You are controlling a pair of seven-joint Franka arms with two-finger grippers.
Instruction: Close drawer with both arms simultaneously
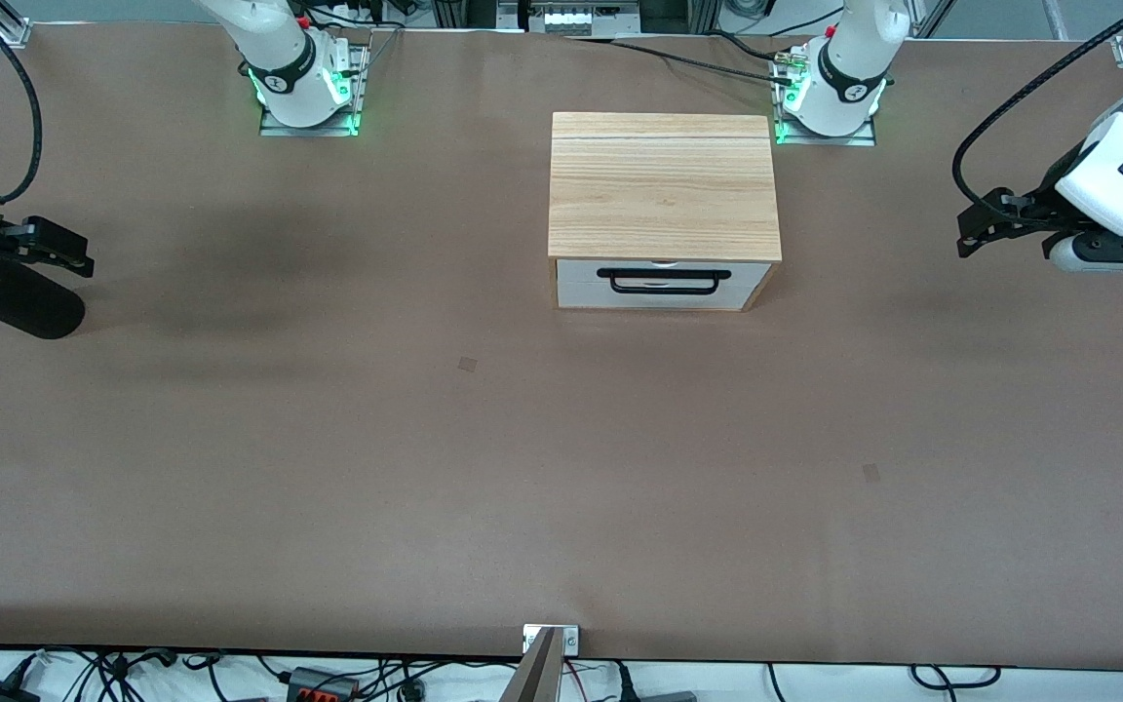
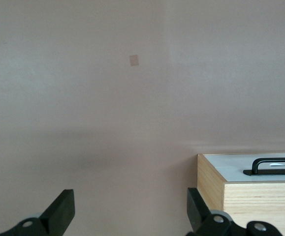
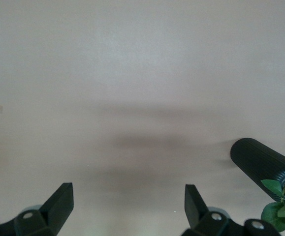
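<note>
This is a robotics lab or test cell, not a home. A wide table covered in plain brown paper (image 1: 328,468) carries a light-wood box cabinet (image 1: 663,185) and a black vase with a plant. Toward the robots from the cabinet, two white arm bases glowing green sit bolted on metal plates (image 1: 308,122), one toward each end of the table, with aluminium framing and black cables (image 1: 678,58) by them. Nearer the front camera than the cabinet, past the table's edge, loose wires and plugs (image 1: 318,682) lie tangled on a pale floor.
</note>
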